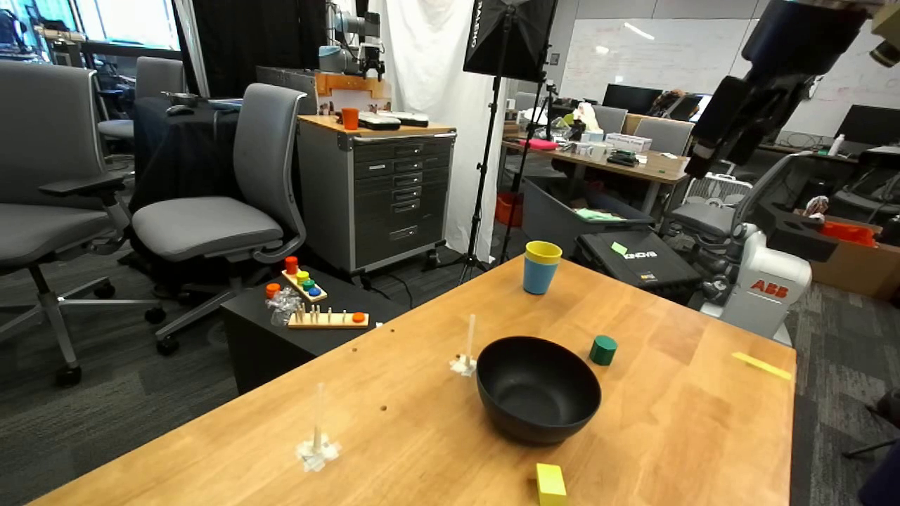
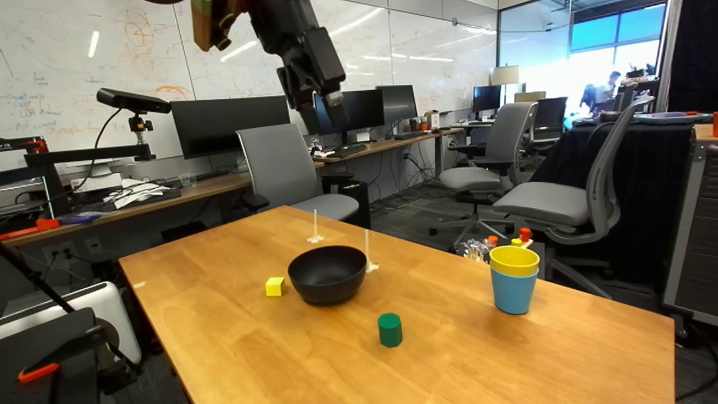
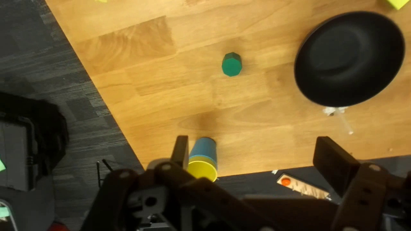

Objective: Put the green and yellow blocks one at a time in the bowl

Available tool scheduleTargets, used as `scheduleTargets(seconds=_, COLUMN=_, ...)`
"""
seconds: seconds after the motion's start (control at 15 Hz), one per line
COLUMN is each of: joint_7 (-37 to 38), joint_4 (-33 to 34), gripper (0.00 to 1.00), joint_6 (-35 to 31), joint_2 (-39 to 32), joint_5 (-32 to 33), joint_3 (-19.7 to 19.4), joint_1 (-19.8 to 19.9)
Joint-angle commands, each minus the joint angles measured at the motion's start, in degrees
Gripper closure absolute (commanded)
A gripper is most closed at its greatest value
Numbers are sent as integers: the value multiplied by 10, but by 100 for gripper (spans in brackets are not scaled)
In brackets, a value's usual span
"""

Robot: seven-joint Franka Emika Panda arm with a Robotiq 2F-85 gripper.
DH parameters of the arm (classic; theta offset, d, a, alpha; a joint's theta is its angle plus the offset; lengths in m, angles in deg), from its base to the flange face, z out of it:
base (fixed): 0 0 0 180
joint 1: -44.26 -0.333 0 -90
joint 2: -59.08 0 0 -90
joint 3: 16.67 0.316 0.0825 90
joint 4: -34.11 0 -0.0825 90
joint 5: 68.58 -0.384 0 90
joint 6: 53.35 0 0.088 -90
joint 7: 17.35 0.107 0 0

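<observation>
well, the pincer (image 3: 252,144) hangs high above the worktop (image 3: 179,96), jaws wide apart, nothing between. the green block (image 3: 231,65) lies below and ahead of it; the bowl (image 3: 350,61) and yellow block (image 2: 275,287) are off to one side. probably green first: centre over it, descend straight, pinch opposite facets.

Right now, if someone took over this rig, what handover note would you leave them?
Hand: open, holding nothing, well above table height.
Green block: on the table, apart from the bowl.
Yellow block: also on the table, beside the bowl, not touching it.
Done: neither block is in the bowl yet.
Left: put both in, one at a time.
</observation>
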Motion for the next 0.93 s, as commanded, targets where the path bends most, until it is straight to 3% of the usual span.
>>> scheduleTargets(seconds=0.0, joint_7=54, joint_4=54, gripper=0, joint_6=-36, joint_2=-67, joint_5=-19, joint_3=-21, joint_1=16)
scheduleTargets(seconds=0.67, joint_7=70, joint_4=117, gripper=0, joint_6=-43, joint_2=-214, joint_5=-91, joint_3=-53, joint_1=10)
scheduleTargets(seconds=0.87, joint_7=70, joint_4=128, gripper=0, joint_6=-76, joint_2=-247, joint_5=-102, joint_3=-53, joint_1=7)
